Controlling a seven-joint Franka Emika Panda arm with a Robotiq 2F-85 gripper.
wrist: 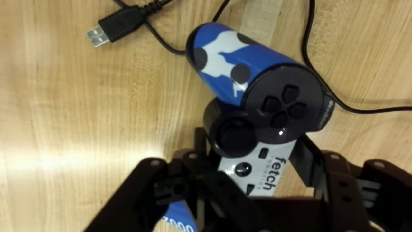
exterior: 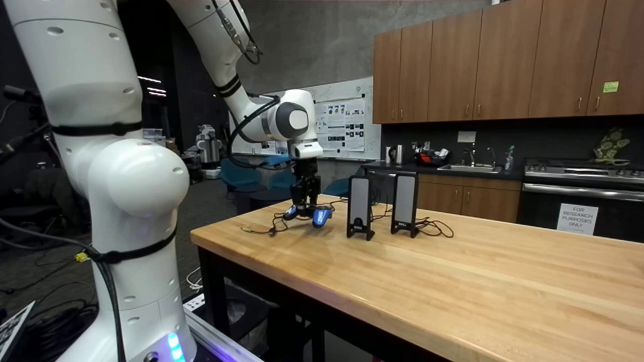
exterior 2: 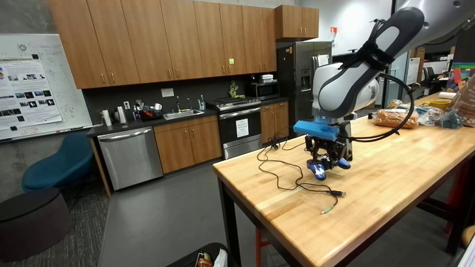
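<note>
A blue, black and white game controller [wrist: 283, 93] is between the fingers of my gripper [wrist: 252, 141] in the wrist view. The fingers are partly closed and press against its middle, one on each side. The controller also shows in both exterior views [exterior: 322, 217] [exterior 2: 318, 170], under my gripper [exterior: 306, 207] [exterior 2: 326, 155], close above the tabletop. I cannot tell whether its handles touch the wood. The fingers hide part of its middle and its other handle in the wrist view. A USB plug [wrist: 120, 24] lies on the table beside it, with black cable around and behind the controller.
Two grey and black Dell speakers [exterior: 359, 201] [exterior: 404, 203] stand upright near the gripper on the wooden table [exterior: 453, 271]. A green audio plug [exterior 2: 328, 210] and loose cable lie near the table's end. Bagged packages [exterior 2: 395, 118] and a yellow bowl [exterior 2: 439, 105] sit farther along.
</note>
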